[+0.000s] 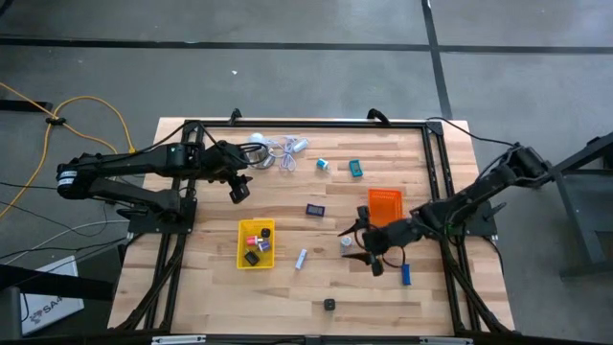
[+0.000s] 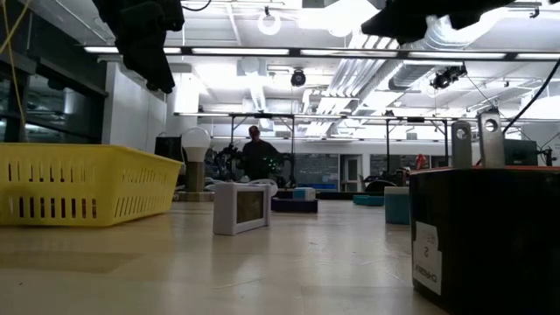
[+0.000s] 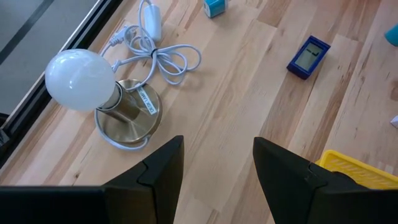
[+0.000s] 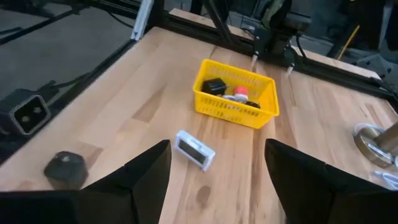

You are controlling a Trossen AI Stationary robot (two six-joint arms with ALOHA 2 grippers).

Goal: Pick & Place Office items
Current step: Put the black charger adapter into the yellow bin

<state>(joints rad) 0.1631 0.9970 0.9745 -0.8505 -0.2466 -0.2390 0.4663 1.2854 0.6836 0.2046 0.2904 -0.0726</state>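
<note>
Robotics laboratory in an open industrial hall. Wooden desk [image 1: 287, 240] framed by black metal rails [image 1: 306, 124], set on a grey concrete floor [image 1: 287, 77] with a trailing yellow cable [image 1: 86, 103]. Exposed ceiling ducts [image 2: 350, 83] and strip lights [image 2: 236, 51] overhead; further workstations and a seated person [image 2: 255, 153] in the background.

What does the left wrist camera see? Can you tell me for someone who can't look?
The left tool hangs open and empty above the wooden table. Ahead sit a white bulb lamp with a looped grey cord, and a small blue block.
</note>
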